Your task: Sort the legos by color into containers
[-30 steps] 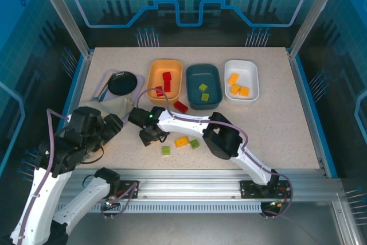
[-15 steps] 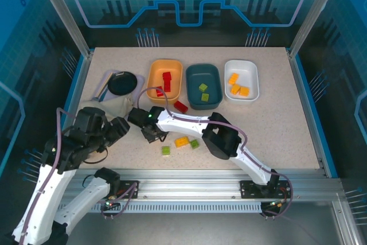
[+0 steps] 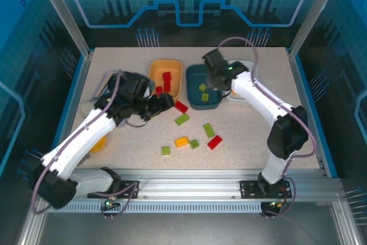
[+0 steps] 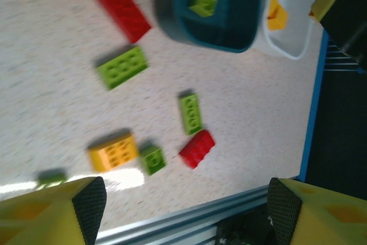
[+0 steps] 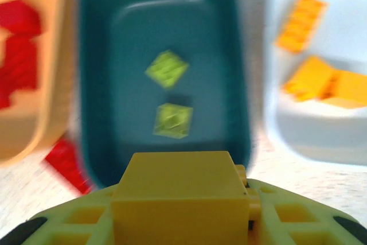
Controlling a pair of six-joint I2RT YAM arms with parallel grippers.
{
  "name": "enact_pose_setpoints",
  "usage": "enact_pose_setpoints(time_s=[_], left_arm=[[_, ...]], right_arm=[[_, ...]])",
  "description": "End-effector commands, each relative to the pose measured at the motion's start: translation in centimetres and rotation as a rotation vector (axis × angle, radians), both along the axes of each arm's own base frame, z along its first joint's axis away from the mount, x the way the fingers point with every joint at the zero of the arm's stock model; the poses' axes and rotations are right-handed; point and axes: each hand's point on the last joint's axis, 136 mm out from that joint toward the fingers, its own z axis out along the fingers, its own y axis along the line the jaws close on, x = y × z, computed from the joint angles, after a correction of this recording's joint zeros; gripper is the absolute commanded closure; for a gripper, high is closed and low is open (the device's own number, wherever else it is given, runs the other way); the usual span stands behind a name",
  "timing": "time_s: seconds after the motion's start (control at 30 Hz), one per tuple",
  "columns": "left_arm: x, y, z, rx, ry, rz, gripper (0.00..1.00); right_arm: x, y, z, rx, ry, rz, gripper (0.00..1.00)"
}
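My right gripper point(image 3: 215, 82) hangs over the near end of the dark teal tub point(image 3: 195, 97), shut on a yellow brick point(image 5: 180, 186). That tub point(image 5: 114, 55) holds two green bricks point(image 5: 173, 120). The orange tub point(image 3: 156, 76) holds red bricks point(image 3: 167, 78); the white tub point(image 5: 309, 133) holds yellow bricks point(image 5: 321, 81). My left gripper point(image 3: 165, 102) is open and empty above the table, beside a red brick point(image 3: 181, 107). Loose on the table lie a green brick point(image 4: 121, 67), a green oblong point(image 4: 191, 113), a red brick point(image 4: 196, 148), a yellow brick point(image 4: 112, 151) and small green ones point(image 4: 152, 159).
A small yellow-orange bowl point(image 3: 97, 143) peeks out under the left arm at the left. The metal rail point(image 3: 189, 176) runs along the table's near edge. The right arm covers part of the white tub point(image 3: 245, 98).
The left arm has swung from the near left up to the table's middle. The right arm has left the table's left-centre and now holds a yellow brick over the teal tub.
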Motion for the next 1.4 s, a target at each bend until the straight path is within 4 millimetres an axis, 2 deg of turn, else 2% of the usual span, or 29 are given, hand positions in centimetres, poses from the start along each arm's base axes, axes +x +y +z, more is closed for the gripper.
enact_pose_setpoints(time_s=[0.0,0.13,0.23,0.43,0.57,0.67,0.93,1.0,1.1,1.2,1.3,1.37], left_arm=[[3.4,-4.4,3.0,-0.061,-0.123,-0.099,0.22],[6.8,-8.1,2.6,-0.068,-0.125,-0.148,0.23],[9.4,-10.5,2.3,-0.079,-0.124,-0.183,0.23],[13.9,-14.5,2.2,-0.102,-0.134,-0.228,0.24],[16.1,-16.5,2.4,-0.123,-0.137,-0.239,0.24],[17.2,-17.5,2.2,-0.129,-0.130,-0.245,0.24],[17.6,-17.9,1.6,-0.119,-0.117,-0.252,0.25],[17.5,-17.8,1.5,-0.110,-0.113,-0.254,0.25],[17.2,-17.4,1.3,-0.093,-0.106,-0.251,0.25],[16.8,-16.9,1.8,-0.074,-0.110,-0.246,0.25],[16.3,-15.9,2.1,-0.047,-0.108,-0.228,0.25],[15.8,-14.9,2.3,-0.017,-0.101,-0.203,0.25]], right_arm=[[1.3,-3.3,-1.0,0.053,0.026,-0.087,0.65],[4.2,-7.8,-1.8,0.122,0.025,-0.261,0.65],[6.0,-10.4,-2.7,0.152,0.031,-0.370,0.64],[9.0,-13.5,-5.5,0.158,0.080,-0.492,0.64],[10.0,-15.1,-8.0,0.162,0.128,-0.568,0.63],[10.4,-15.5,-10.1,0.189,0.174,-0.600,0.62],[11.0,-15.3,-14.0,0.189,0.272,-0.624,0.58],[11.1,-15.3,-14.4,0.184,0.284,-0.621,0.54],[11.1,-15.2,-14.3,0.182,0.288,-0.619,0.45],[11.4,-15.0,-12.8,0.176,0.256,-0.602,0.33],[11.8,-14.6,-10.6,0.160,0.211,-0.577,0.27],[12.2,-14.1,-7.3,0.171,0.146,-0.556,0.27]])
